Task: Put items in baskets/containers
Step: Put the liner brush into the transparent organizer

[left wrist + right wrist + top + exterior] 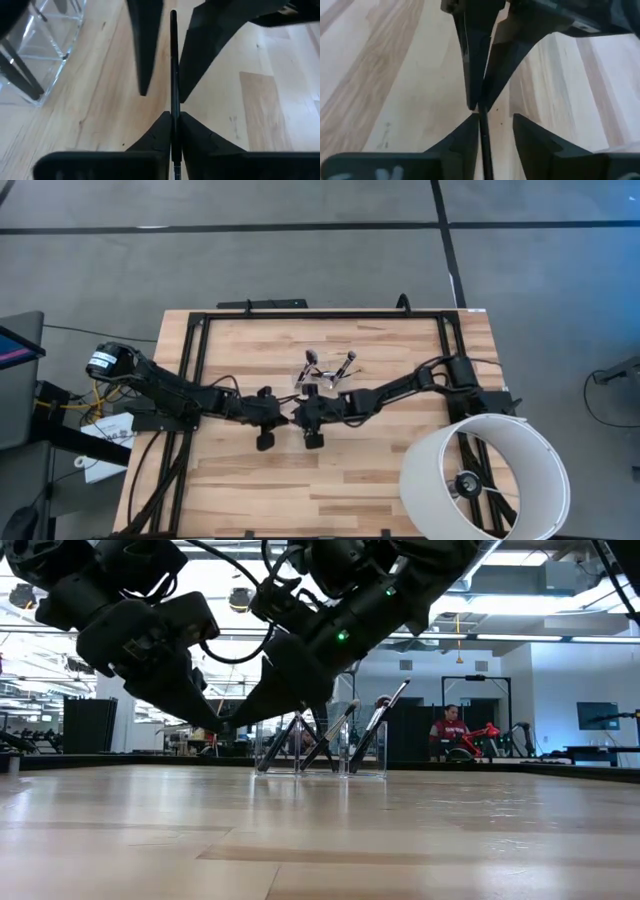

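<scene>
My two grippers meet tip to tip above the middle of the table. My left gripper [172,117] is shut on a thin dark brush [173,60] that sticks out ahead of its fingertips. My right gripper [496,117] is open and faces it, with one finger [142,60] on each side of the brush's free end. Just beyond them the clear cup [325,377] [320,745] stands on the table. Several brushes [340,730] stand in it, leaning on its rim with their bristle ends up. My left gripper pinches the brush's slender handle [173,111] between its two fingertips. The brush lies along the fingers and runs on past their tips. It is held clear of the table, slanting downward. My right gripper has one finger [467,135] right beside the handle; I cannot tell whether it touches.
A large white lamp shade [485,480] stands on end at the table's near right corner. A black frame [320,315] runs round the table's far and side edges. Bare wood lies near the front edge. A person sits in the room behind.
</scene>
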Robot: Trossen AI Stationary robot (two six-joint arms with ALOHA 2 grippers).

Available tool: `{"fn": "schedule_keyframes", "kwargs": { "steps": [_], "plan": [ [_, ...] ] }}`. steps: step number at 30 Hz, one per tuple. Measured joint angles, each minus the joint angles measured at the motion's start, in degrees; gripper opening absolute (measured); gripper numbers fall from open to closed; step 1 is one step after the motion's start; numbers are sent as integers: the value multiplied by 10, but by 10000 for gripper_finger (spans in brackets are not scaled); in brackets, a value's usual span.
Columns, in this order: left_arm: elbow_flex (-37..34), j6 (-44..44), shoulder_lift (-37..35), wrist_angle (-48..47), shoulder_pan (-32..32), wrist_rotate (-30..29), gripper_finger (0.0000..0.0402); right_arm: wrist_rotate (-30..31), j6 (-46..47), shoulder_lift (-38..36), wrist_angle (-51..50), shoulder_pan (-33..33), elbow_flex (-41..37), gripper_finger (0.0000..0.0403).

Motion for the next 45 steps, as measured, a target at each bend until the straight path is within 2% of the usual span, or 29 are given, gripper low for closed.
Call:
{"fn": "schedule_keyframes", "kwargs": {
  "steps": [2,6,10,16,20,25,31,37,41,45],
  "plan": [
    [0,-7,0,0,6,0,34,-9,0,0,-5,-4,0,90],
    [0,-8,0,0,15,4,34,-64,0,0,-12,-11,0,55],
    [0,-8,0,0,22,15,25,-66,0,0,-10,-11,0,13],
    [0,-8,0,0,23,15,46,-71,42,0,-28,-19,0,21],
    [0,23,0,0,22,9,61,-69,78,0,-72,-28,0,7],
    [0,46,-22,-1,22,-65,66,-30,111,-6,-135,-36,0,17],
    [0,56,-109,1,23,-149,67,85,111,-92,-214,-42,0,7],
    [-1,55,-203,-1,22,-155,67,114,74,-207,-224,-42,-2,13],
    [-1,54,-238,0,22,-155,67,152,43,-270,-139,-50,-47,6],
    [-1,54,-245,-1,22,-155,67,143,20,-289,78,-70,-164,12]
  ]
}}
